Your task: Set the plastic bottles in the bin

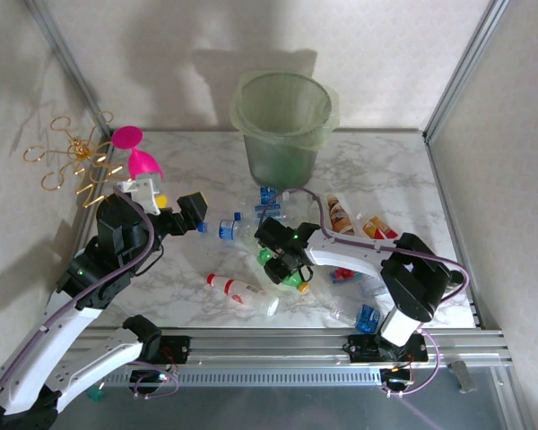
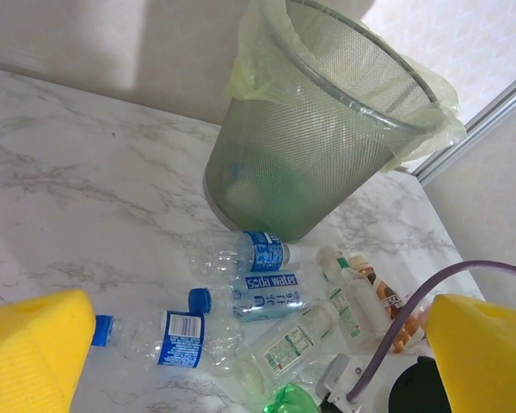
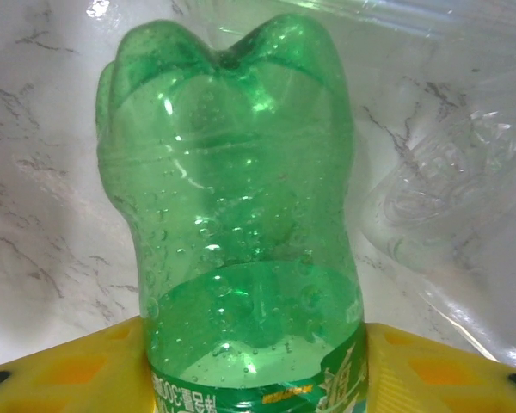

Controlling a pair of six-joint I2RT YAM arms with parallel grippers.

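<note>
Right wrist cam: a translucent green bottle with a lumpy base and droplets inside, pinched between the right gripper and its yellow pads, over the marble table. Left gripper hovers spread wide, holding nothing. Left wrist cam adds the mesh-look bin with a crinkly liner, and clear blue-labelled bottles strewn just in front of it.

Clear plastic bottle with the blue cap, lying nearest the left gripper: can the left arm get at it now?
Probably yes: the open left gripper hovers some way from the clear blue-capped plastic bottle, with nothing between them.
</note>
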